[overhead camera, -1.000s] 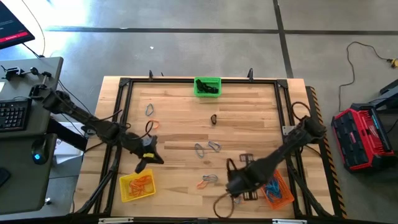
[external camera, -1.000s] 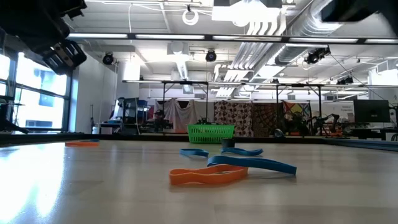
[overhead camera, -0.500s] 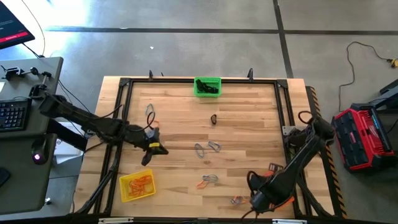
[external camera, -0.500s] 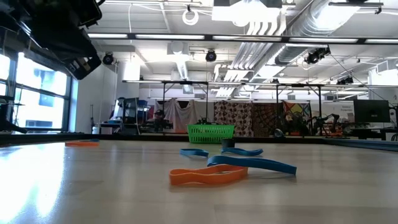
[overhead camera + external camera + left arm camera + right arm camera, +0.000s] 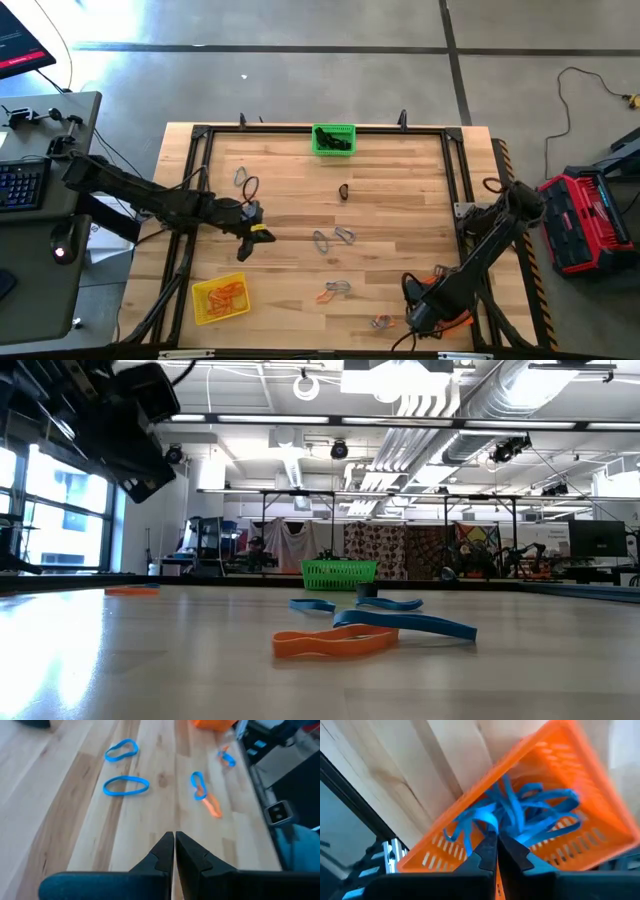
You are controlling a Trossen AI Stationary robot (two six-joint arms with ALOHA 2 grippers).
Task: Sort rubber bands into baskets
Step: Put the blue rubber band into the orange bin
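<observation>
Blue rubber bands (image 5: 520, 815) fill orange basket (image 5: 580, 780)

1. No text, label, brand, number or sign can be read in any view.
2. The dark screen (image 5: 18, 45) at the high view's top left corner carries white lines, too small to make out.
3. The keyboard (image 5: 20, 185) keys show no legible characters.

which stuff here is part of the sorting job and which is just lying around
Job: loose rubber bands, green basket, yellow basket, orange basket holding blue bands.
Lying about: keyboard, red case, floor cable.
</observation>
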